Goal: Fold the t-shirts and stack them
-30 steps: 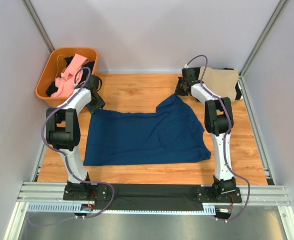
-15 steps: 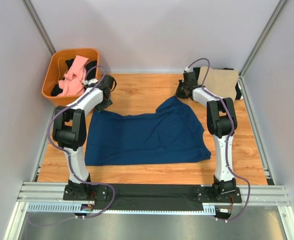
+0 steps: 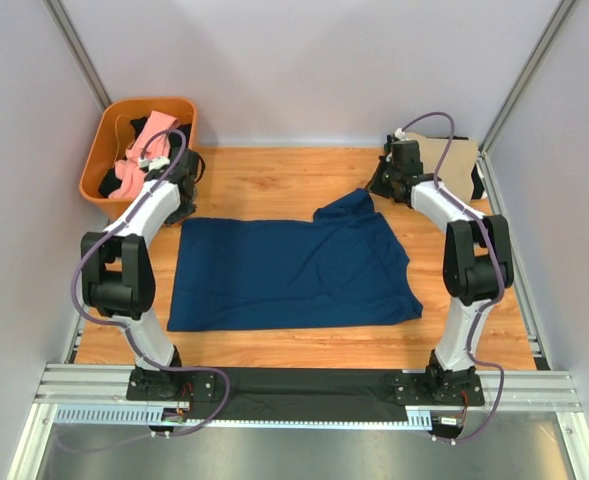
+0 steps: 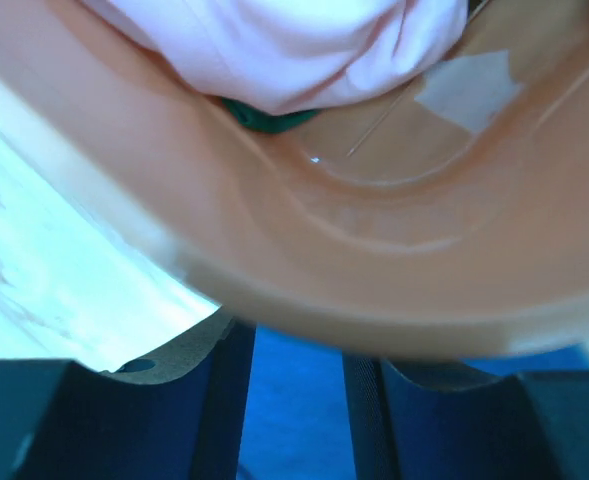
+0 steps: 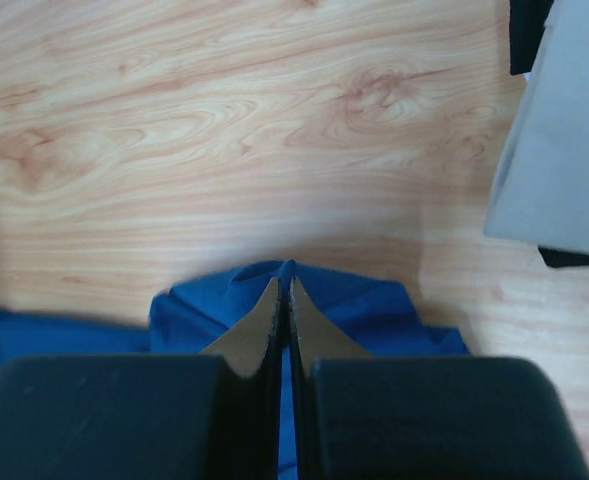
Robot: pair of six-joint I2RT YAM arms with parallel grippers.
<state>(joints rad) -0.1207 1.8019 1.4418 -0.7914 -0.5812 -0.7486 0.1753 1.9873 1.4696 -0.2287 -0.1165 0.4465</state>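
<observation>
The navy t-shirt [image 3: 294, 270] lies spread on the wooden table, its back right part bunched up. My right gripper [image 3: 374, 188] is shut on that bunched edge; in the right wrist view the fingers [image 5: 283, 300] pinch blue cloth [image 5: 374, 310]. My left gripper [image 3: 179, 207] is at the shirt's back left corner, right beside the orange basket [image 3: 99, 165]. Its jaws [image 4: 294, 400] stand apart with blue cloth [image 4: 294, 440] showing between them. A pink tee [image 3: 144, 145] lies in the basket. A tan tee [image 3: 454, 165] lies folded at the back right on something black [image 3: 477, 185].
The basket wall [image 4: 374, 260] fills the left wrist view, close above the fingers, with pink cloth [image 4: 274, 40] inside it. Dark cloth [image 3: 109, 185] also lies in the basket. The tan tee [image 5: 564, 130] is just right of my right gripper. Grey walls enclose the table.
My right gripper has moved right and up, pulling the shirt's bunched edge along. My left arm swung right, then back left next to the basket.
</observation>
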